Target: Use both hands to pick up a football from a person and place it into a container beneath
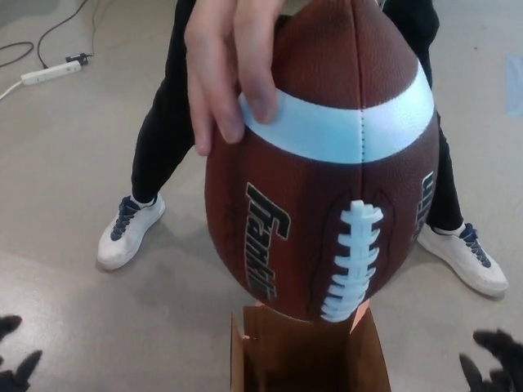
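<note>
The fingers of the robot's left hand (16, 355) show only as black tips at the bottom left corner, spread apart and holding nothing; those of the right hand (494, 361) poke up at the bottom right corner, likewise splayed and empty. Between the two sets of fingers, and above them, hangs the football (327, 180), a brown pebbled ball with a pale band, white lacing and black lettering, nose pointing down. It touches neither robot hand. A person's hand (233, 69) grips it from above, well clear of the robot's fingers, with fingertips resting on the pale band. Directly below the ball's lower tip, midway between the robot's fingers, sits an open cardboard box (306, 359), its flaps up. Behind the ball stand the person's legs (159, 139) in dark trousers and white shoes (129, 231) on a grey floor (73, 278). A white power strip (51, 73) lies far off at the upper left.
</note>
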Robot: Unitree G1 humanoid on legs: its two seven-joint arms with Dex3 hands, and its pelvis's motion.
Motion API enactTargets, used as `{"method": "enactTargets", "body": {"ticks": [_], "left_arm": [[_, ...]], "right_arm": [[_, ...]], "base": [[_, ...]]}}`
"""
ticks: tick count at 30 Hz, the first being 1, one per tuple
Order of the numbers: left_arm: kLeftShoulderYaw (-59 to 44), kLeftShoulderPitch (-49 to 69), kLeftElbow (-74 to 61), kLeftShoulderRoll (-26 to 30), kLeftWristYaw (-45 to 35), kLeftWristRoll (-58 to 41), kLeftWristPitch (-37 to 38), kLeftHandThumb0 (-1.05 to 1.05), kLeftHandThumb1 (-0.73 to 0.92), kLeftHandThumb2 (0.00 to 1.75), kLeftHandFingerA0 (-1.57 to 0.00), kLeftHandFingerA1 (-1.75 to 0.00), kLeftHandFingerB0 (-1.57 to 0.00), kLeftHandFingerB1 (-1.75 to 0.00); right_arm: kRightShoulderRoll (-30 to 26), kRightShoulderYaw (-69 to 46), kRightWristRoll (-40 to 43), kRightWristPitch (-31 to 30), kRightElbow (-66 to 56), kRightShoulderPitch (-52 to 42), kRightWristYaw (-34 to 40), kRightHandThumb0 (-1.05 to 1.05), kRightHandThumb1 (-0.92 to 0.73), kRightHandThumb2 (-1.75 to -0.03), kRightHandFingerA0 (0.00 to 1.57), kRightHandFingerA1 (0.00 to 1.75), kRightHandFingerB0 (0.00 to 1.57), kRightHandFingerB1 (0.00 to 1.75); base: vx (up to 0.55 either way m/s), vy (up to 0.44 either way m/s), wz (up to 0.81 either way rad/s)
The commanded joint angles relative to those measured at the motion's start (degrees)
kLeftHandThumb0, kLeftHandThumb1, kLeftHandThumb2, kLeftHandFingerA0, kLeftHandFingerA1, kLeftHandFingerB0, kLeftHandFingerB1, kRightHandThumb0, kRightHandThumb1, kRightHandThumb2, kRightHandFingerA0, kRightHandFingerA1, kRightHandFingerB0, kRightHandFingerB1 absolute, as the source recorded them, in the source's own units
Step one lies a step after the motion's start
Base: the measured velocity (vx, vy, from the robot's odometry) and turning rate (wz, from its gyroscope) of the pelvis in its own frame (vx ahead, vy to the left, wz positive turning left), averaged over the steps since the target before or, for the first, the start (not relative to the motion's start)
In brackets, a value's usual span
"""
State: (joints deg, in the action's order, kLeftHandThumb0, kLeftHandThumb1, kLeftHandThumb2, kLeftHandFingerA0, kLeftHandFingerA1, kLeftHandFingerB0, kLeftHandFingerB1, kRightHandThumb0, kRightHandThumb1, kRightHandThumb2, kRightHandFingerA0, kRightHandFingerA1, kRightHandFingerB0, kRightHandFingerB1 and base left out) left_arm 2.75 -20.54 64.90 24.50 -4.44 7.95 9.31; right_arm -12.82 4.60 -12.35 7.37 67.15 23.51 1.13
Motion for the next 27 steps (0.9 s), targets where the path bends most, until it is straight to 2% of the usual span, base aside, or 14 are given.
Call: {"method": "enactTargets", "body": {"ticks": [1,4,5,10,11,13,17,18,19,20,22,24,25,27], "left_arm": [[-5.31,3.36,-6.79,-0.47,-3.97,-6.25,14.08,-0.74,0.7,1.01,-0.02,-0.4,-0.09,-0.28],[-6.56,9.49,-22.05,-2.23,-5.65,-9.61,16.55,-0.72,0.91,0.67,-0.09,-0.28,-0.06,-0.25],[-6.86,14.14,-32.28,-2.45,-6.89,-11.77,14.94,-0.8,0.75,1.07,-0.04,-0.35,-0.1,-0.25],[-7.02,21.57,-54.72,-4.46,-6.81,-16.35,13.3,-0.76,0.71,1.08,-0.05,-0.43,-0.04,-0.33],[-6.69,22.78,-59.69,-4.72,-6.84,-17.34,12.6,-0.8,0.73,1.09,-0.06,-0.42,0.0,-0.32],[-6.05,25.09,-68.62,-5.15,-6.39,-18.78,10.81,-0.82,0.73,1.09,-0.12,-0.44,-0.03,-0.35],[-4.87,28.76,-80.52,-5.29,-5.58,-19.67,10.78,-0.84,0.74,1.1,-0.12,-0.44,0.0,-0.3],[-4.64,29.56,-83.43,-5.4,-5.6,-20.24,10.49,-0.82,0.91,0.67,-0.18,-0.28,-0.1,-0.27],[-4.26,30.15,-85.87,-5.49,-5.42,-20.6,10.76,-0.37,0.46,1.07,0.0,-0.47,0.0,-0.48],[-3.89,30.84,-88.62,-5.69,-5.27,-20.93,10.97,-0.37,0.46,1.07,0.0,-0.47,0.0,-0.48],[-3.19,31.34,-91.57,-5.93,-5.53,-21.74,10.99,-0.82,0.9,0.67,-0.18,-0.28,-0.12,-0.27],[-2.13,31.95,-95.5,-6.03,-5.43,-22.51,10.68,-0.37,0.46,1.07,0.0,-0.48,0.0,-0.48],[-1.72,31.78,-96.64,-6.03,-5.61,-22.14,11.58,-0.8,0.9,0.67,-0.17,-0.27,-0.13,-0.27],[-0.32,31.77,-100.28,-6.36,-5.59,-21.77,11.2,-0.37,0.47,1.07,0.0,-0.48,0.0,-0.48]], "right_arm": [[0.72,-6.54,5.81,20.11,-8.96,-2.72,6.16,-0.72,-0.92,-0.7,0.25,0.34,0.09,0.22],[4.14,-9.16,9.58,25.58,-27.17,-8.14,6.2,-0.72,-0.92,-0.69,0.27,0.34,0.07,0.2],[5.31,-8.48,10.68,24.41,-37.96,-11.84,4.45,-0.72,-0.92,-0.73,0.27,0.35,0.03,0.17],[6.45,-7.07,14.02,22.3,-63.72,-19.42,1.18,-0.75,-0.92,-0.76,0.26,0.37,0.0,0.12],[6.5,-6.79,13.5,22.15,-69.02,-20.4,1.62,-0.8,-0.81,-1.12,0.19,0.48,0.0,0.15],[6.85,-5.84,14.59,21.83,-77.62,-21.87,1.3,-0.76,-0.92,-0.77,0.25,0.4,0.0,0.03],[6.86,-3.51,13.52,22.3,-87.79,-25.37,0.65,-0.77,-0.92,-0.78,0.25,0.41,0.0,0.04],[7.04,-2.98,12.42,22.29,-90.16,-26.24,0.72,-0.78,-0.92,-0.78,0.26,0.41,0.0,0.04],[7.25,-2.3,11.32,22.98,-91.99,-26.81,0.9,-0.78,-0.92,-0.77,0.25,0.39,0.0,0.01],[7.54,-1.55,10.13,23.73,-94.04,-27.47,1.04,-0.78,-0.92,-0.77,0.25,0.39,0.0,0.01],[7.6,-0.4,9.92,23.81,-96.59,-28.35,0.53,-0.81,-0.78,-1.11,0.21,0.49,0.0,0.13],[7.77,0.82,9.23,24.78,-98.47,-28.51,0.32,-0.78,-0.92,-0.76,0.27,0.37,0.0,0.08],[7.94,1.13,8.08,25.24,-99.36,-28.39,0.42,-0.79,-0.92,-0.77,0.27,0.37,0.0,0.06],[8.32,2.63,7.26,27.09,-100.47,-27.78,0.32,-0.8,-0.78,-1.11,0.23,0.5,0.0,0.15]], "base": [[0.0,0.0,0.0],[0.0,0.0,0.0],[0.0,0.0,0.0],[0.0,0.0,0.0],[0.0,0.0,0.0],[0.0,0.0,0.0],[0.0,0.0,0.0],[0.0,0.0,0.0],[0.0,0.0,0.0],[0.0,0.0,0.0],[0.0,0.0,0.0],[0.0,0.0,0.0],[0.0,0.0,0.0],[0.0,0.0,0.0]]}}
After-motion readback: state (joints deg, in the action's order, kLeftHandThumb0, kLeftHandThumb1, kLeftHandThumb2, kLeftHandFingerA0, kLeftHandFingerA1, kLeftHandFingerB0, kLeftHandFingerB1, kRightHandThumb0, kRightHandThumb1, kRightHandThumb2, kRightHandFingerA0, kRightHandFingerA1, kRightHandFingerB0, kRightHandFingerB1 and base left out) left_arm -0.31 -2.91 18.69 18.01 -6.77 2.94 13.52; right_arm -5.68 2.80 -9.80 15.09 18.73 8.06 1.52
